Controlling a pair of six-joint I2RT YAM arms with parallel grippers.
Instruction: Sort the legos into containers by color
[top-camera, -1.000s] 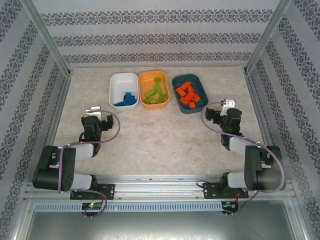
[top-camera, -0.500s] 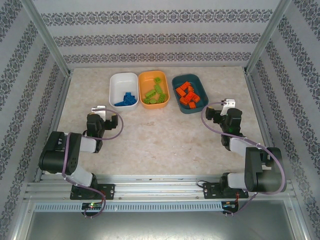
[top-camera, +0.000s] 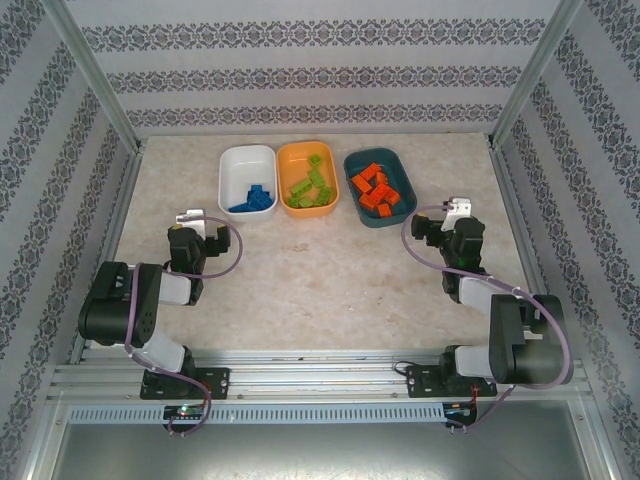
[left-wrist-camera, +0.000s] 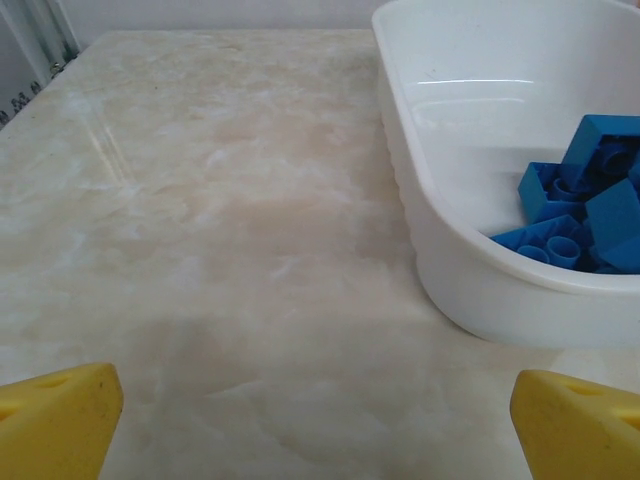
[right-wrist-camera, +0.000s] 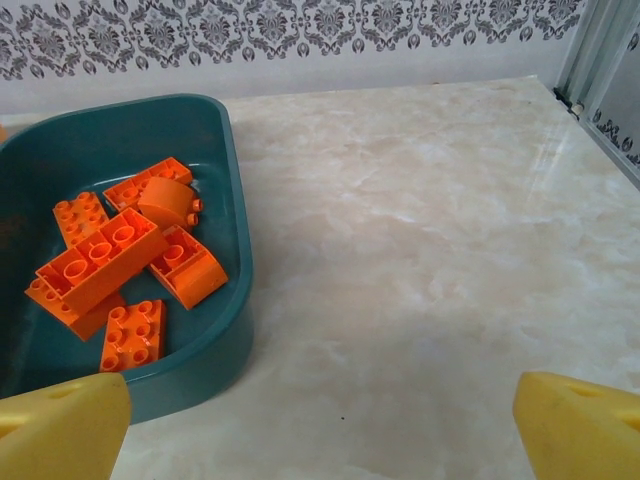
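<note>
Three containers stand in a row at the back of the table. The white tub holds blue legos, the orange tub lime green legos, and the dark teal tub orange legos. My left gripper sits low, near and left of the white tub, open and empty; the blue legos lie inside. My right gripper is right of the teal tub, open and empty, with the orange legos to its left.
Bare marble tabletop stretches between the two arms and in front of the tubs. Metal frame posts and patterned walls close the table on three sides. A rail runs along the near edge.
The left arm shifted its elbow, while its gripper stayed near the white tub. The right arm has hardly moved. Both grippers stayed open.
</note>
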